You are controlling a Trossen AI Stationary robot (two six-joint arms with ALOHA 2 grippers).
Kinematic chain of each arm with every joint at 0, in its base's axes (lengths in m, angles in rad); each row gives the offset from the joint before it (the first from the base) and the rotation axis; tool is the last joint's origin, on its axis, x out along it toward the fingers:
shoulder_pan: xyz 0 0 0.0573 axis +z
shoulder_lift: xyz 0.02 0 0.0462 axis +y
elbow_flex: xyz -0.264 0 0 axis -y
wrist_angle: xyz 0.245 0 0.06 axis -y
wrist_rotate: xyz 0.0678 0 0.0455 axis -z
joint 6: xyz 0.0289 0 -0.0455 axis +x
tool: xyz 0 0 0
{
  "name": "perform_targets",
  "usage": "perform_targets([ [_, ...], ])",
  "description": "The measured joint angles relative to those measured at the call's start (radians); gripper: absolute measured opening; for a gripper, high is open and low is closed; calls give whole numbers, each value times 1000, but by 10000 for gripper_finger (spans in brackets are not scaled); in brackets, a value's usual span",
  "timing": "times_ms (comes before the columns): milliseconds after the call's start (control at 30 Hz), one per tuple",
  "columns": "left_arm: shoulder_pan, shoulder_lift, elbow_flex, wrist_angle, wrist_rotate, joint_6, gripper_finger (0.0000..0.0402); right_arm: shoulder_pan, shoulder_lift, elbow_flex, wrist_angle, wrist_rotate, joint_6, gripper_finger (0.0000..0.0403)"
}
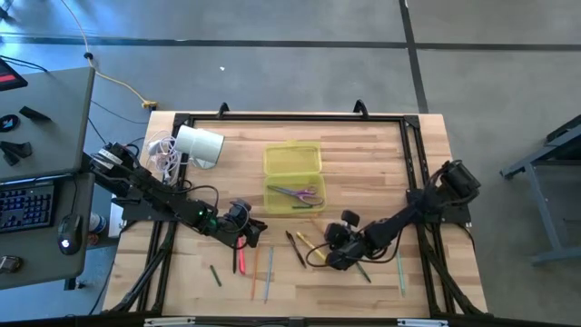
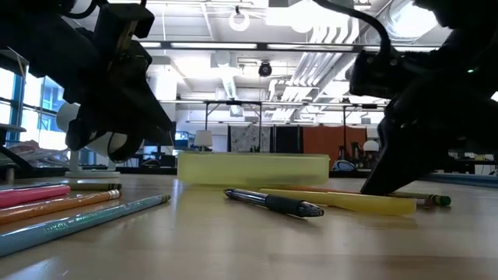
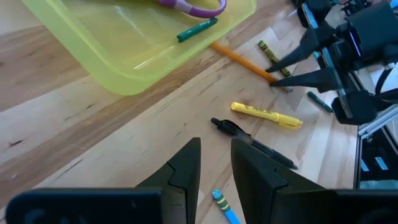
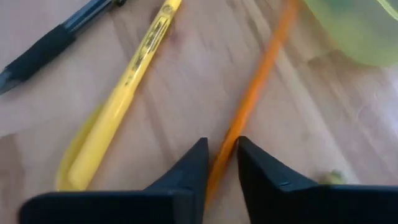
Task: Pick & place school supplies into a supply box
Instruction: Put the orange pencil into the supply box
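Observation:
The yellow-green supply box (image 1: 292,159) stands mid-table and holds purple-handled scissors (image 1: 300,193) and a green crayon (image 3: 198,29). On the near side of the box, an orange pencil (image 4: 261,81), a yellow highlighter (image 4: 118,106) and a black pen (image 4: 50,43) lie flat on the wood. My right gripper (image 4: 221,158) is down at the table, its fingers narrowly open on either side of the orange pencil. My left gripper (image 3: 214,155) hovers open over bare wood near the box's near-left corner, with nothing between its fingers. My right gripper stands astride the orange pencil near its end away from the box (image 4: 231,146), fingers slanting down from above and lying across it. The pencil lies close against one finger (image 4: 249,155). Whether the pads touch it, I cannot tell. The pencil rests flat on the table.
Pink (image 1: 243,259), orange (image 1: 255,268) and light blue (image 1: 269,272) pencils lie near the front edge below my left gripper, and a green one (image 1: 216,275) lies farther left. Two more pencils (image 1: 399,272) lie at the front right. A white cylinder with cables (image 1: 200,145) sits at the far left.

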State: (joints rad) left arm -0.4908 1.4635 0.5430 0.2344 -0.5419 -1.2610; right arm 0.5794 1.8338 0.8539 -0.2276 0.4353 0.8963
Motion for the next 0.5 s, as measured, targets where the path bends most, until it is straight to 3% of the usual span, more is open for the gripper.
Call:
perform_targets([
  [133,0,0,0,-1,-2,0,124,36,-2,1,-25,-29,69,9],
  [333,0,0,0,-1,-3,0,124,103,-2,0,-29,-13,141,24],
  [500,0,0,0,-2,-3,0,124,157,-10,-5,-33,44,155,7],
])
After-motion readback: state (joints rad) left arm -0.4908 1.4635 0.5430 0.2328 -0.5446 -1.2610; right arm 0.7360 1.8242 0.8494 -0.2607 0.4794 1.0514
